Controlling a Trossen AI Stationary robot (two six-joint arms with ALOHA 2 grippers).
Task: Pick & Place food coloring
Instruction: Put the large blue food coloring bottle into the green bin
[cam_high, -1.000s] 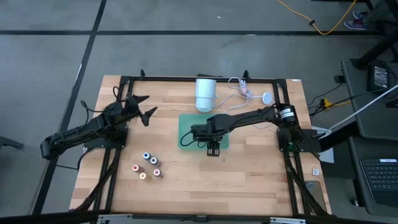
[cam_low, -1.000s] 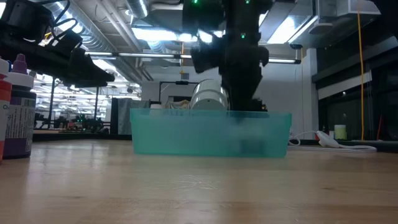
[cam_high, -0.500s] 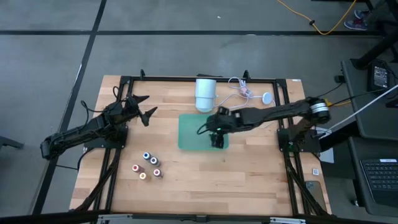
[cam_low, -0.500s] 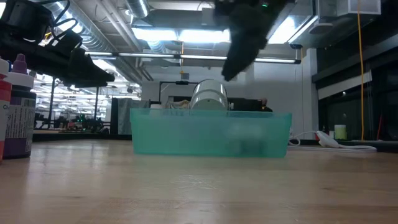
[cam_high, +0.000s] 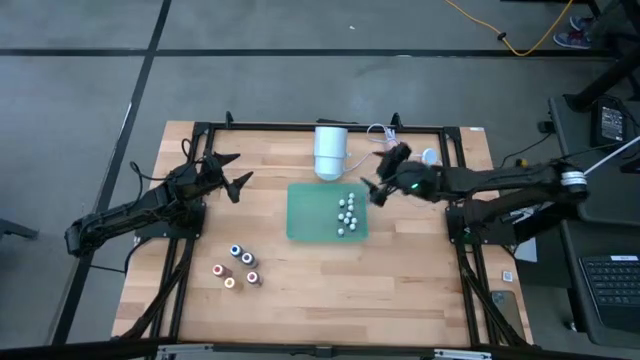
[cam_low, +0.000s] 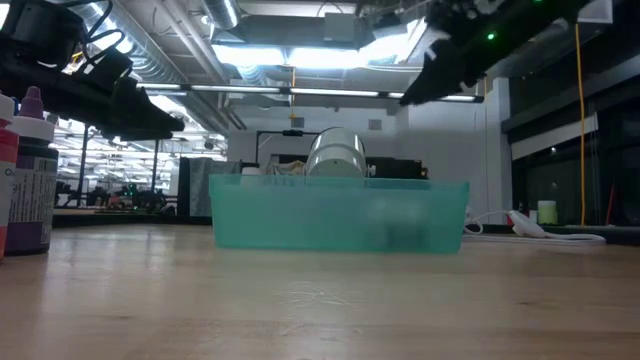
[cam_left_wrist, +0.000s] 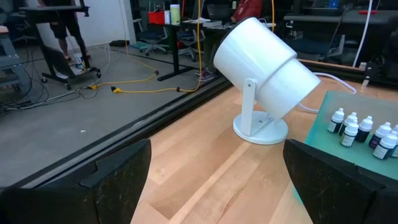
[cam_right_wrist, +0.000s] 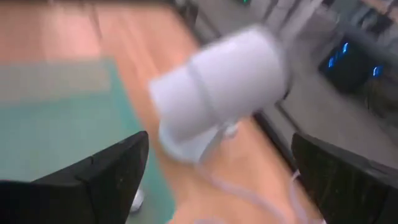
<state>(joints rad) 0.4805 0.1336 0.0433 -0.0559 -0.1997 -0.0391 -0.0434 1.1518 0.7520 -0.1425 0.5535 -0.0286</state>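
Observation:
Several tiny food coloring bottles (cam_high: 238, 267) with coloured tops stand upright on the wooden table, near left of a green tray (cam_high: 310, 215). More small white-capped bottles (cam_high: 346, 212) stand inside the tray's right half; the left wrist view shows them too (cam_left_wrist: 364, 130). My right gripper (cam_high: 383, 172) hangs open in the air, right of the tray's far corner, with nothing between its fingers. At the table's left, my left gripper (cam_high: 232, 175) hovers open and empty.
A large white cylinder (cam_high: 330, 150) on a small foot stands just beyond the tray's far edge. A white cable with a round puck (cam_high: 428, 157) lies at the far right. Bare wood lies along the table's near side.
My right gripper has risen out of the tray and swung toward the table's far right, opening as it went. The white-capped bottles it covered now show standing in the tray.

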